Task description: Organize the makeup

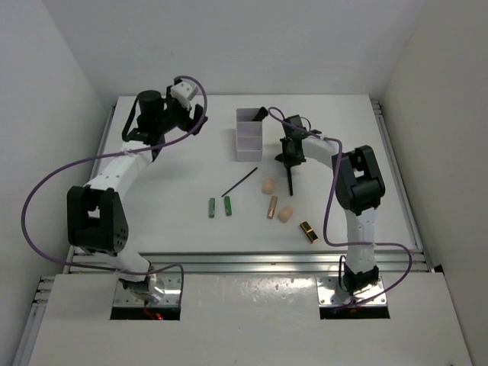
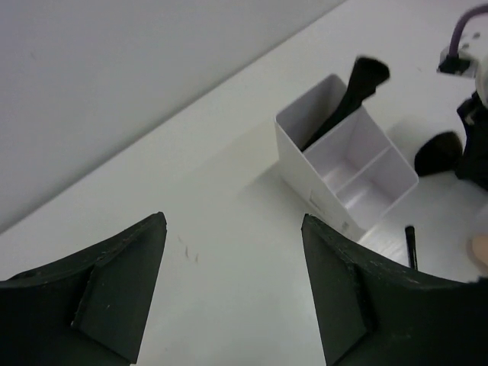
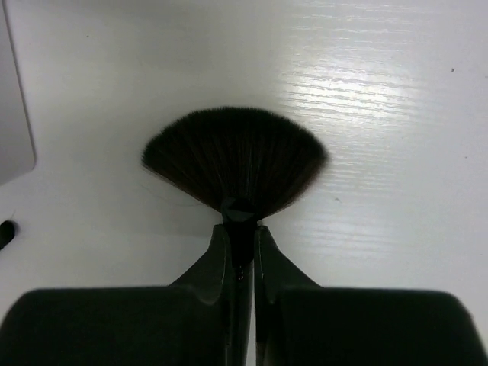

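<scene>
Pinching the fan brush (image 3: 235, 160) below its bristles, the right jaws likely aim for the box (image 1: 248, 146); the left jaws are released.

A white desk (image 1: 191, 164) stands boxed in by plain white walls (image 1: 252, 46) on three sides, its near edge bordered by aluminium rails (image 1: 252, 261), while light throws a bright glare (image 3: 366, 91) across its faintly grained surface.

Bright, even light; faint glare.
</scene>
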Motion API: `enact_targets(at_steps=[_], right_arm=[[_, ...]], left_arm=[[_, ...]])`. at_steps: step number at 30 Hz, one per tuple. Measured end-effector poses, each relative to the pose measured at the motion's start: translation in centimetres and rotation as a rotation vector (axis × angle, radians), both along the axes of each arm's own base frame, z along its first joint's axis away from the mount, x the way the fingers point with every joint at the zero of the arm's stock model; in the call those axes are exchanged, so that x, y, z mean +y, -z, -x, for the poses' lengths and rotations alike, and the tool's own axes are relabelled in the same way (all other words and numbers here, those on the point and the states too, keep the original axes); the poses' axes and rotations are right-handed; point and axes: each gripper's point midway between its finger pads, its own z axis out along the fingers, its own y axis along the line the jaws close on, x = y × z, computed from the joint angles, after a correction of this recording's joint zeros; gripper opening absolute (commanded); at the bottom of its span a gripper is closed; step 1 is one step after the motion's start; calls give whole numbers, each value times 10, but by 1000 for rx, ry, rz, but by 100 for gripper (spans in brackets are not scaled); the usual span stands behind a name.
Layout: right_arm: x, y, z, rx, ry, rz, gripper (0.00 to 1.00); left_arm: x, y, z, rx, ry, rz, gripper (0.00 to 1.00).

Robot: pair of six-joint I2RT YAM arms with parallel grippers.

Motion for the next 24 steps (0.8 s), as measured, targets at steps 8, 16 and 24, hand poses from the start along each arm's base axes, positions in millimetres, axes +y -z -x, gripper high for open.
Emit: enact_targets(at_steps=[8, 16, 24], right_arm=[[-16, -11, -29, -137, -14, 86, 0], [3, -183, -113, -804, -134, -23, 0], [78, -365, -149, -1430, -295, -363, 0]], left_arm=[[24, 60, 45, 148, -33, -55, 77], [32, 116, 70, 257, -50, -68, 77], [41, 122, 67, 245, -91, -73, 77]])
